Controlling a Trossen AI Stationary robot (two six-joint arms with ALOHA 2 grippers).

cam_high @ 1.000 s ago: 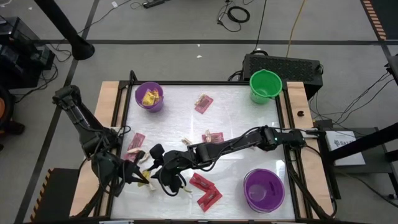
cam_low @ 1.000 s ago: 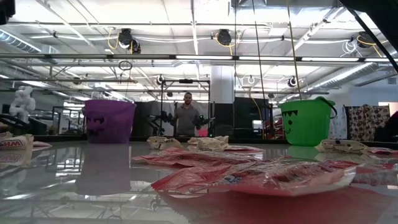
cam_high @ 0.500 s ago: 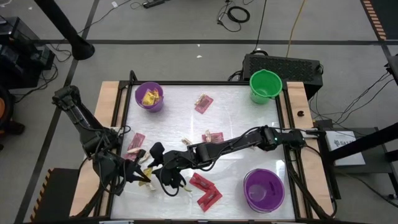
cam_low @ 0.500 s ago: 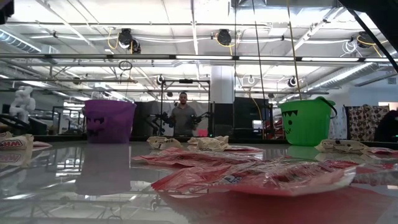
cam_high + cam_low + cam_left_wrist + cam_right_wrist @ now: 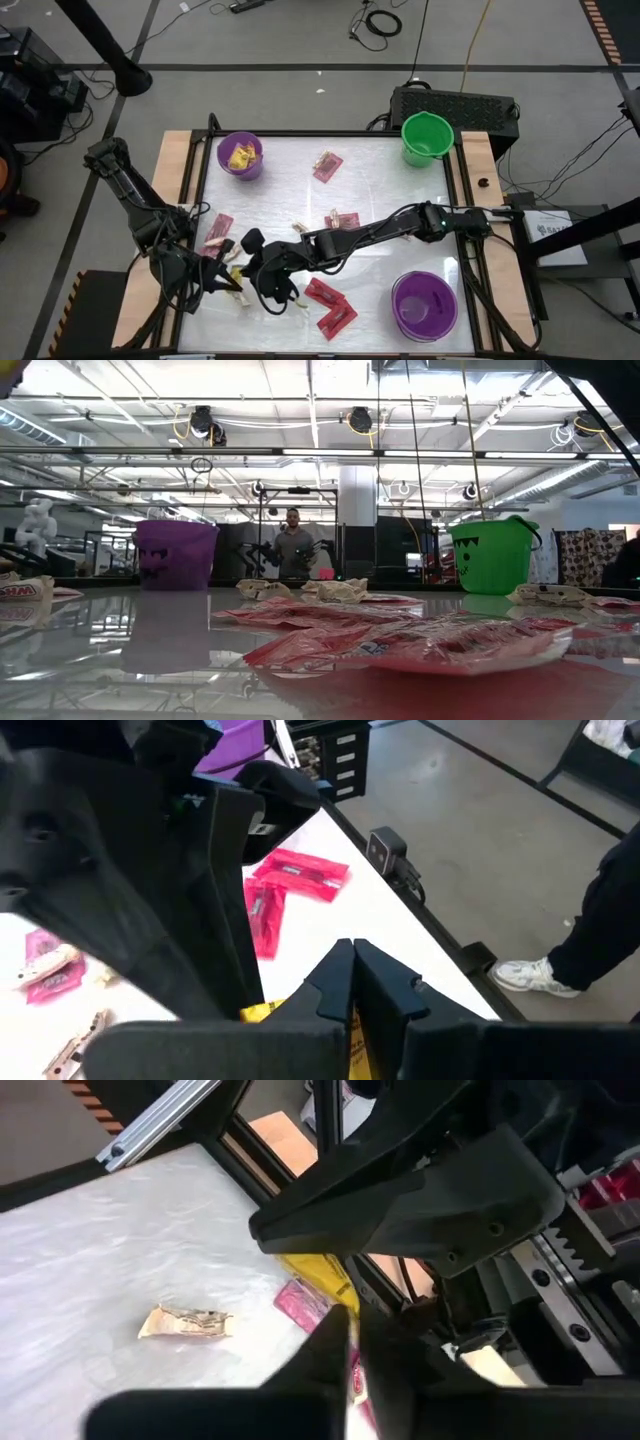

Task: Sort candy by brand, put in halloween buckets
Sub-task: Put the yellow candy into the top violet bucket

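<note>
Both my end effectors are bunched at the table's (image 5: 400,200) near-left corner: left end effector (image 5: 352,982) pinched on a yellow candy packet (image 5: 262,1011), right end effector (image 5: 348,1342) closed together against it too. Red packets (image 5: 330,305) lie nearby, more yellow candy in the purple bucket (image 5: 240,156).

A robotics lab: exposed ceiling pipes (image 5: 300,455), cables (image 5: 380,20) strewn on grey floor, a person (image 5: 292,545) working beyond the table (image 5: 380,185).
</note>
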